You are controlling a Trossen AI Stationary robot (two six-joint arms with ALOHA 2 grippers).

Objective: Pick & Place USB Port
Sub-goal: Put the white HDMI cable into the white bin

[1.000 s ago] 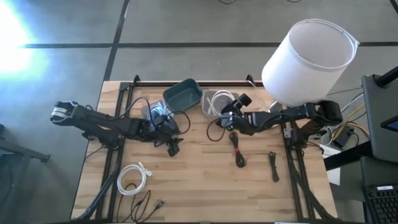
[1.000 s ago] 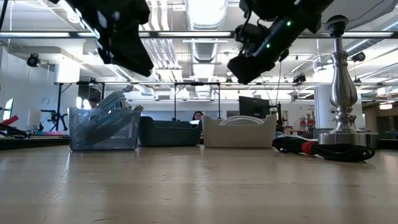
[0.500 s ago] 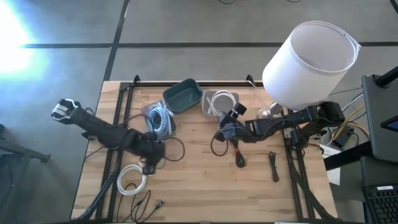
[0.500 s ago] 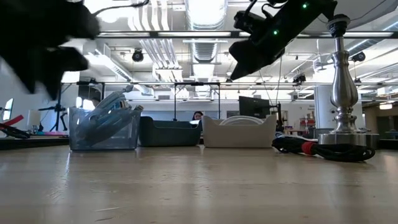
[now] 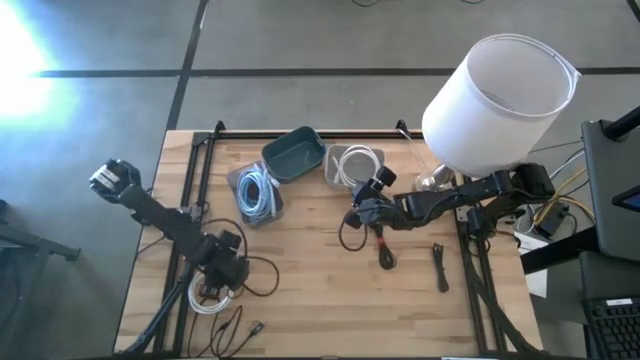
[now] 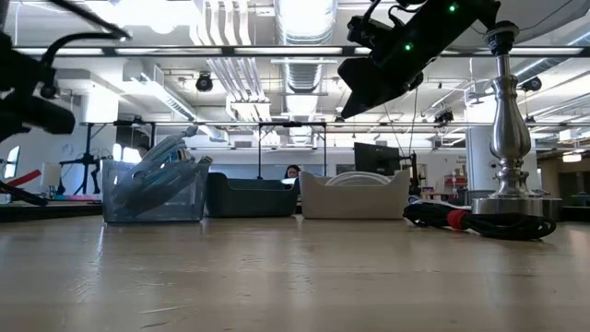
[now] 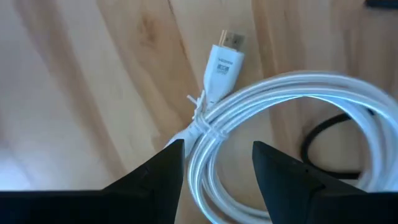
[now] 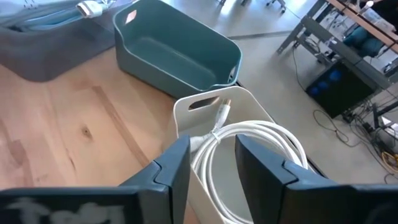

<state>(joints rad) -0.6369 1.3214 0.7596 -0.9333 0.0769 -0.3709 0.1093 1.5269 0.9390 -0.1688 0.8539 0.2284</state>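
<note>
Table: each wrist shows a white cable's plug.

Quick count of what's on the table: three bins lined up at the back, one clear bin with bluish cables, one teal bin, one white bin holding a coiled white cable. Out on the wood there's one more white coiled cable at the left front, plus three black cables: one by the front edge, one bundled mid-table, one small one to its right. One lamp. Two arms.
</note>
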